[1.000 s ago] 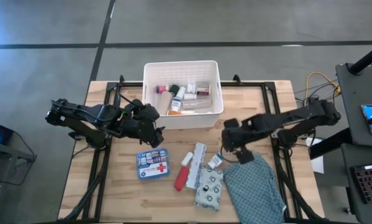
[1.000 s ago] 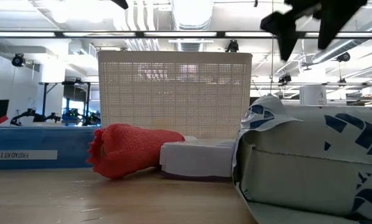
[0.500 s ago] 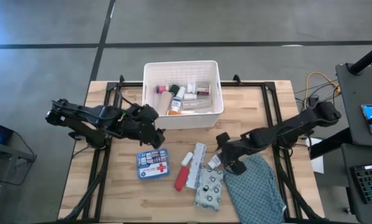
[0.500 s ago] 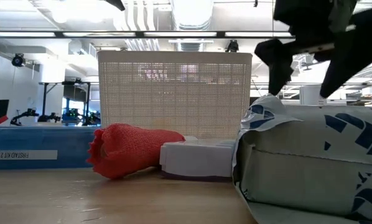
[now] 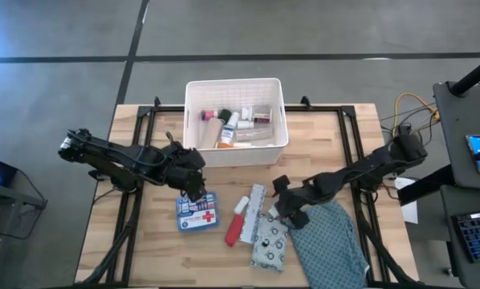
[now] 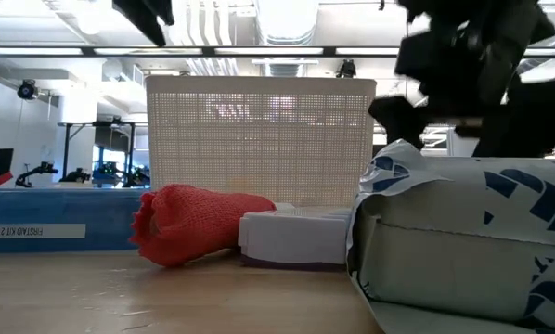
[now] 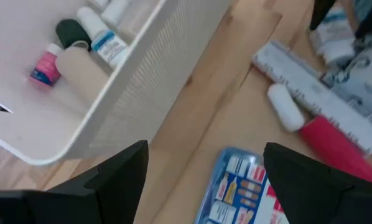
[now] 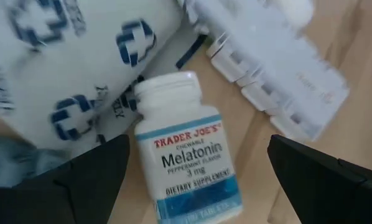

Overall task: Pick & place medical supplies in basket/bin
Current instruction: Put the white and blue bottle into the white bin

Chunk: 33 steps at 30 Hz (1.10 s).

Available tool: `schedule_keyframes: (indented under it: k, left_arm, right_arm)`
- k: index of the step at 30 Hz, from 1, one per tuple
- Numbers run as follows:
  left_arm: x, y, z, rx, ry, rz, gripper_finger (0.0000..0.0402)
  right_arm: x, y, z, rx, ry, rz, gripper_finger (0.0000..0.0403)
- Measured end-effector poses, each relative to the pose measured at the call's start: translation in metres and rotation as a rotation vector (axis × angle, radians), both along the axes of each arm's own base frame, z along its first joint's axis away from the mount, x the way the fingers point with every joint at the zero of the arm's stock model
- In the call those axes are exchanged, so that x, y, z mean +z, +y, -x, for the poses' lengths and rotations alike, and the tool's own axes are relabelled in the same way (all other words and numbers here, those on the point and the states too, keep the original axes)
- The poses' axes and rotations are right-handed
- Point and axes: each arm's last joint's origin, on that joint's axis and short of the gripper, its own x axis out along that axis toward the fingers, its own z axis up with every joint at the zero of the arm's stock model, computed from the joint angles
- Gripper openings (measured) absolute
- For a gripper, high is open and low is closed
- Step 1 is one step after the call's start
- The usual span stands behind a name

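My right gripper [image 8: 192,186] has come down from above the bench to straddle the melatonin bottle [image 8: 189,158], fingers spread wide and holding nothing; the bottle lies between them, touching the patterned pouch [image 8: 61,68]. My left gripper [image 7: 201,186], likewise open and empty, has dropped toward the first-aid box [image 7: 245,190] just ahead. Only the right grasp looks imminent; the basket [image 5: 236,120] sits beyond.

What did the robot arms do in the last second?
The right claw slid toward the middle of the table and came down over the melatonin bottle, open, not gripping yet. The left claw sank a little toward the first-aid box, still high above the table, also open. The supplies, basket and teal cloth stayed put.
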Motion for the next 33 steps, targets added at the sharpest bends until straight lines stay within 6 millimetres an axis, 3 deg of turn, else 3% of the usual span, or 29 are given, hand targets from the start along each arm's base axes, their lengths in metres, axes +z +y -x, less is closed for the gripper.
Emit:
schedule_keyframes:
  k: [6, 10, 13, 19, 22, 26, 29, 33]
  left_arm:
    - [-0.012, -0.002, 0.007, -0.019, 0.042, -0.002, 0.0295]
    - [-0.011, -0.001, 0.011, -0.009, 0.034, 0.011, 0.0295]
    - [-0.01, 0.0, 0.012, -0.001, 0.023, 0.017, 0.0295]
    - [-0.008, 0.0, 0.012, 0.007, 0.01, 0.013, 0.0295]
    - [-0.008, 0.0, 0.012, 0.018, 0.006, 0.018, 0.0295]
    - [-0.008, 0.0, 0.012, 0.027, 0.001, 0.014, 0.0295]
    - [-0.008, 0.001, 0.012, 0.044, -0.007, 0.012, 0.0295]
    - [-0.008, 0.001, 0.012, 0.059, -0.014, 0.017, 0.0295]
  right_arm:
    - [-0.023, 0.001, -0.007, -0.053, 0.071, 0.045, 0.037]
    - [-0.022, 0.002, -0.013, -0.127, 0.101, 0.028, 0.0361]
    - [-0.017, 0.001, -0.018, -0.175, 0.106, 0.011, 0.0332]
    - [0.006, -0.012, -0.027, -0.322, 0.134, -0.029, 0.023]
    - [0.033, -0.019, -0.032, -0.379, 0.105, -0.064, 0.0173]
    - [0.072, -0.023, -0.035, -0.331, -0.018, -0.085, 0.0109]
    - [0.086, -0.029, -0.032, -0.334, -0.049, -0.093, 0.0096]
    - [0.085, -0.037, -0.027, -0.378, 0.011, -0.144, 0.0131]
